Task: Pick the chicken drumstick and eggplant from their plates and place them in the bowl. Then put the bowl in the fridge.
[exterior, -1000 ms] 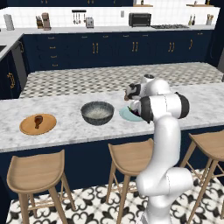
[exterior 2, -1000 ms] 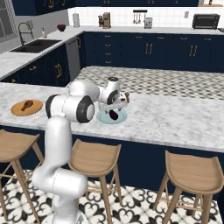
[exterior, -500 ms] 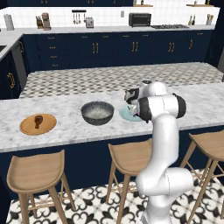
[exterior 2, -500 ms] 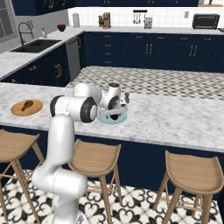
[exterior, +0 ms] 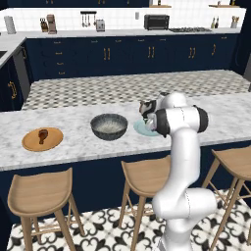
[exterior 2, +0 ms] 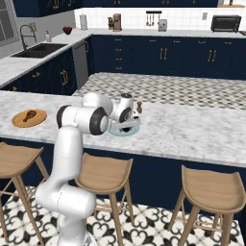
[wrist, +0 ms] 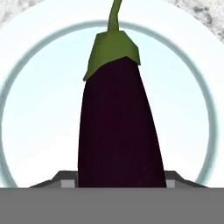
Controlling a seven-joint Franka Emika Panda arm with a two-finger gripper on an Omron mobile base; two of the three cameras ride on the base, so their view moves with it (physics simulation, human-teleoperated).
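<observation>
The gripper is lowered onto the pale blue plate astride the eggplant; whether its jaws have clamped cannot be told. Just left on the island counter sits the empty bowl; further left, the chicken drumstick lies on the wooden plate. Nothing appears transferred yet. Bare marble between plate and bowl leaves a short, open path.

Bowl between two plates
</observation>
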